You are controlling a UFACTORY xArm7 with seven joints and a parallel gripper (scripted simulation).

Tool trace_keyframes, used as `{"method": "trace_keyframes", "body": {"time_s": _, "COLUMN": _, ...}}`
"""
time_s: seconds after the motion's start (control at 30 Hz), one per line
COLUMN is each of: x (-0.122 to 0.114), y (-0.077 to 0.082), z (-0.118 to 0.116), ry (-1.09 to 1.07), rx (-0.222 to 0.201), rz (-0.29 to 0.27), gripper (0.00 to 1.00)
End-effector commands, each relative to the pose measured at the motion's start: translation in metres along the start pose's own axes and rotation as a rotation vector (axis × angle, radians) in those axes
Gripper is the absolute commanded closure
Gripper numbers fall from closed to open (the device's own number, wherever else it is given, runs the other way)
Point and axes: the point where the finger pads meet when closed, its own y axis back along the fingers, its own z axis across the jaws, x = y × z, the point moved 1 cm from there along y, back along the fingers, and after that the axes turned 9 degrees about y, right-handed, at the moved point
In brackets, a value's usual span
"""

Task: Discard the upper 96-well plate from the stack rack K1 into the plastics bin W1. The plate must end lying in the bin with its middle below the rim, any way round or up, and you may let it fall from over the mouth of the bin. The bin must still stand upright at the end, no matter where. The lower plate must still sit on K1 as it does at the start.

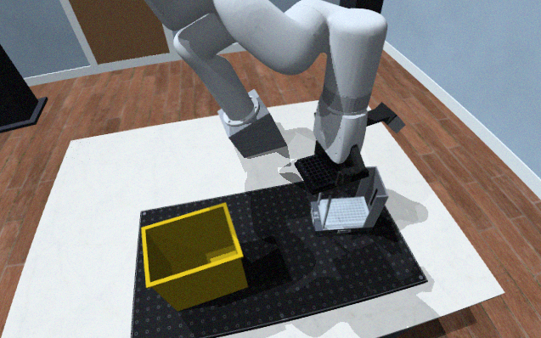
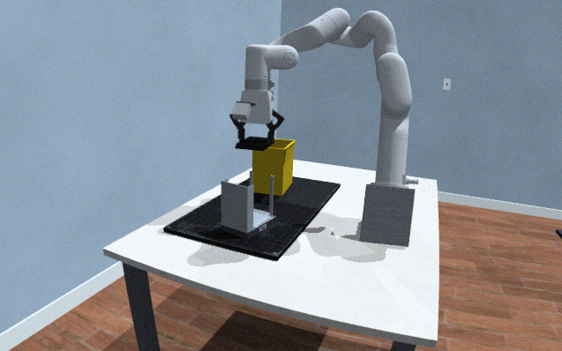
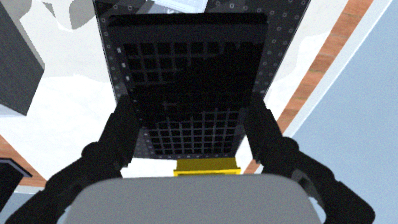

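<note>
Jaws spread wide and clamped on the long edges of the black plate [image 3: 190, 85], one dark finger [image 3: 117, 135] on each side; that is what I see through the wrist view. My gripper [image 2: 256, 138] holds the plate level in the air, well above the surface [image 2: 331, 282] and clear of the rack.

From the exterior view the plate [image 2: 255, 143] hangs above the black mat [image 2: 295, 229], between the grey rack [image 2: 236, 207] and the yellow bin [image 2: 273, 169], about level with the bin's rim. From the top view the plate [image 1: 316, 171] sits just behind the rack [image 1: 375, 193], part hidden by the white arm [image 1: 344, 106].

The white plate [image 1: 346, 212] lies flat low in the rack, between its thin posts and its side wall. The bin [image 1: 191, 259] stands upright on the mat [image 1: 331, 272], open side up, well apart from the rack. In the wrist view a strip of the yellow bin [image 3: 206, 166] shows just under the plate's near edge.
</note>
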Motion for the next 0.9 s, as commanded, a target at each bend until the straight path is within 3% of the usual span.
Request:
{"method": "trace_keyframes", "body": {"time_s": 0.0, "x": -0.015, "y": 0.001, "z": 0.000, "ry": 0.000, "rx": -0.005, "rz": 0.002, "gripper": 1.00}}
{"method": "trace_keyframes", "body": {"time_s": 0.87, "x": -0.089, "y": -0.002, "z": -0.006, "ry": 0.000, "rx": -0.005, "rz": 0.001, "gripper": 1.00}}
